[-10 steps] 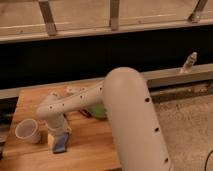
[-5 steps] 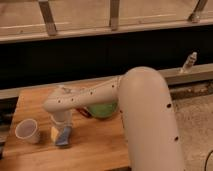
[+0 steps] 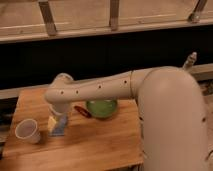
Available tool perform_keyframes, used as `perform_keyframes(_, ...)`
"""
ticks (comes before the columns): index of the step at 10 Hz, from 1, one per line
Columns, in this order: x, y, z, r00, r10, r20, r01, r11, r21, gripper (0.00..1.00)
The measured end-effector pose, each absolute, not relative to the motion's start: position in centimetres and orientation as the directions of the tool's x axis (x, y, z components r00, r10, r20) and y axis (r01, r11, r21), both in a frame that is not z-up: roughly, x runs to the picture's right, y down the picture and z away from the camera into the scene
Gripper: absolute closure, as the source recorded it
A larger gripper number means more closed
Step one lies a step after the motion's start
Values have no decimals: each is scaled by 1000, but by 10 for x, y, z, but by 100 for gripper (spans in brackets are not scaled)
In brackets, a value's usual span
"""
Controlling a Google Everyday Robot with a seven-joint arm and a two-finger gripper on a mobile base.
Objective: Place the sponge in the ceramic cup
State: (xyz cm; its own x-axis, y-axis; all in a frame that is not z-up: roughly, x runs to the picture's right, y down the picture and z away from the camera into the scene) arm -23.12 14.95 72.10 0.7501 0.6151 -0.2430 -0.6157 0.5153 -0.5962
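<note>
Fingers (image 3: 58,123) clamp sponge (image 3: 59,132) near ceramic cup (image 3: 27,131); wooden table (image 3: 100,145), dark panel (image 3: 105,57) behind.

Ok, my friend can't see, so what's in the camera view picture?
A robot's gripper hangs over a wooden table, jaws shut on a blue-grey sponge, just right of a small white ceramic cup. A green bowl sits further right.
</note>
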Motion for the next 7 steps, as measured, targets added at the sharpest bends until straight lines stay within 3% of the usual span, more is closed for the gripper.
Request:
perform_keyframes(4,-272,97,673,778,626,-54,-537,619,-573,100)
perform_keyframes(7,-301,80,653,785,618,53,-485,665,-567,100)
